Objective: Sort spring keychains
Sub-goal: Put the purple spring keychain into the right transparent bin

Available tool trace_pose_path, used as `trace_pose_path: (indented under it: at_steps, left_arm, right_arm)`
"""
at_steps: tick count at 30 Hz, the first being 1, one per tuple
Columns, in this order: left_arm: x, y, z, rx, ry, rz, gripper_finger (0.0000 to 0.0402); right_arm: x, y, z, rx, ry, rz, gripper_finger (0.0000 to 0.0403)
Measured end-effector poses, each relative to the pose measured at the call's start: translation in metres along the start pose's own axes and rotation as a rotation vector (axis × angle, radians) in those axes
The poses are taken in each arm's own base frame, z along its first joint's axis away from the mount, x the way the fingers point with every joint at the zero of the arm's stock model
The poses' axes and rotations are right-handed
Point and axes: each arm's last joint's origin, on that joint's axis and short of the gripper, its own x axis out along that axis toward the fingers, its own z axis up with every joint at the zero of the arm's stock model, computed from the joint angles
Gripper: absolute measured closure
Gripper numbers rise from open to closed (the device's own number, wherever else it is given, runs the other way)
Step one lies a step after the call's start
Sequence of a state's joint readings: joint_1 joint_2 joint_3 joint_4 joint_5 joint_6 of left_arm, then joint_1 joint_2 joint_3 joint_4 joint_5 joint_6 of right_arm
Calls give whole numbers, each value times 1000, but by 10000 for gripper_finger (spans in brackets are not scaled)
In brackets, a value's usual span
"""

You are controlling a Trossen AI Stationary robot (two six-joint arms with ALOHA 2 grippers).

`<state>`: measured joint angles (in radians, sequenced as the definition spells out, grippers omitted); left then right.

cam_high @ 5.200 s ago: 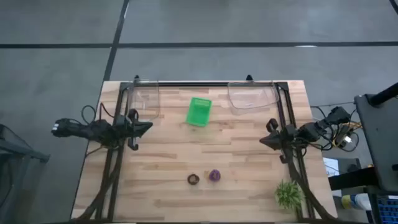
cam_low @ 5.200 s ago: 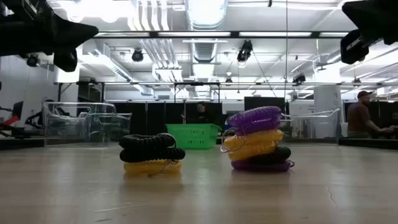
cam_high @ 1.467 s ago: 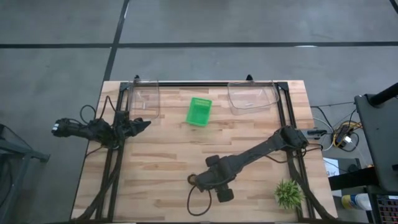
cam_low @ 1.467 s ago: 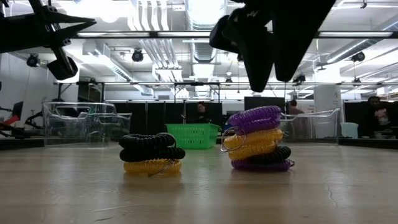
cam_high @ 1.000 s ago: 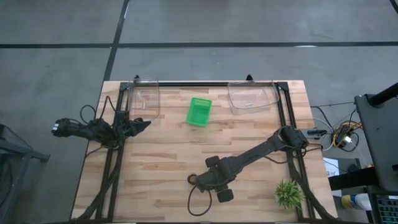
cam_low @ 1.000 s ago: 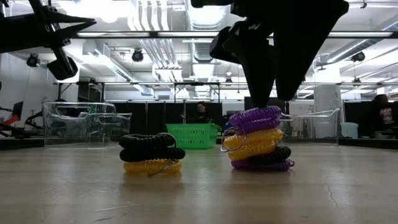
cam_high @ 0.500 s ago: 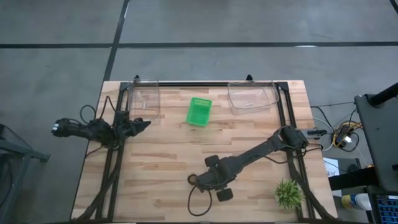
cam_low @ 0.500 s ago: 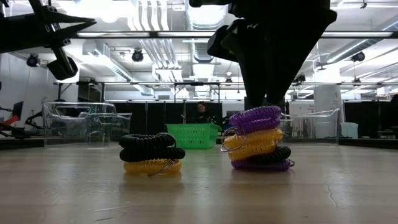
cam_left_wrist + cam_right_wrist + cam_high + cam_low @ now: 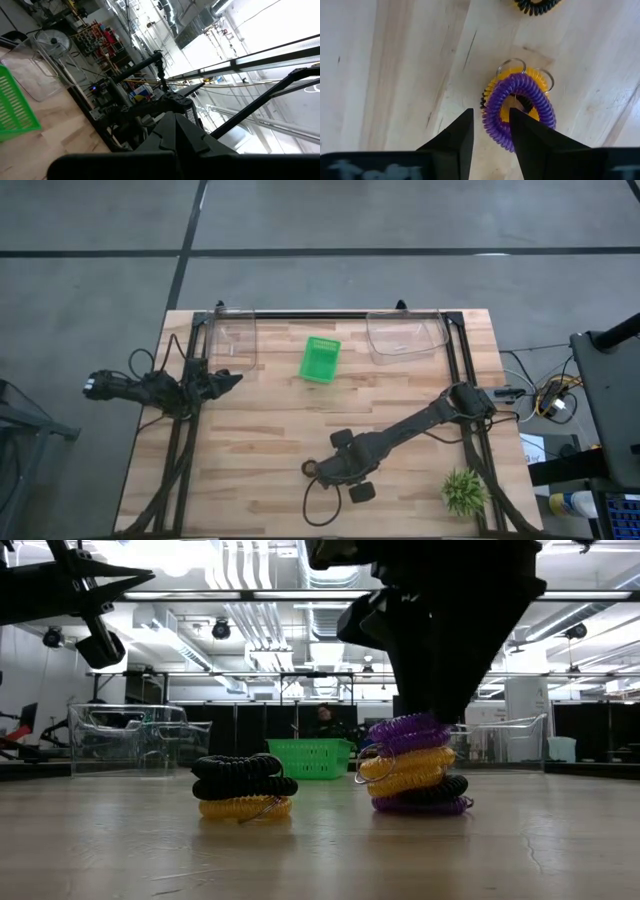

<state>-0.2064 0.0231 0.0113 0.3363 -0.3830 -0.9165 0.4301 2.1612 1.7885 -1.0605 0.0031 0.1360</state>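
Observation:
Two stacks of spring keychains stand on the wooden table near its front. The left stack (image 9: pixel 245 788) is two black coils on a yellow one. The right stack (image 9: pixel 412 768) has a purple coil (image 9: pixel 540 102) on top of yellow, black and purple ones. My right gripper (image 9: pixel 491 114) is open and points down over the right stack (image 9: pixel 338 465). One finger is inside the top purple ring and one is outside it. My left gripper (image 9: pixel 232 380) is shut and empty, high at the table's left side. My right gripper straddles the near side of the top purple coil's ring (image 9: pixel 492 120) from above. One finger (image 9: pixel 520 132) is inside the ring and the other finger (image 9: pixel 462 135) is outside. Whether either finger touches the coil cannot be told. The coil lies on its stack.
A green basket (image 9: pixel 320 358) stands at the far middle, between two clear bins (image 9: pixel 235 340) (image 9: pixel 405 335). A spiky green plant (image 9: pixel 463 490) stands at the front right. The left stack (image 9: pixel 311 468) is just left of my right gripper.
My right gripper has gone down onto the right stack, from high at the table's right side to around the top purple coil. The stacks have kept still.

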Motion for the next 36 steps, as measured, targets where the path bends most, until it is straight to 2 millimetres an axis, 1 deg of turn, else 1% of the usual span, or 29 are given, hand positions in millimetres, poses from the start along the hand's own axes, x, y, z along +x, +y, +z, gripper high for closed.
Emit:
trace_pose_path:
  at_steps: [7,18,24,30,36]
  left_arm:
    - [0,0,0,-2,0,0,401]
    - [0,0,0,-3,0,0,401]
    - [0,0,0,-3,0,0,401]
    - [0,0,0,-3,0,0,401]
    - [0,0,0,-1,0,0,401]
  right_arm:
    - [0,0,0,10,-3,0,314]
    - [0,0,1,15,-4,1,387]
    - [-3,0,2,15,-9,1,391]
    - [-13,0,6,17,-31,5,392]
    - [-22,0,6,23,-16,-20,392]
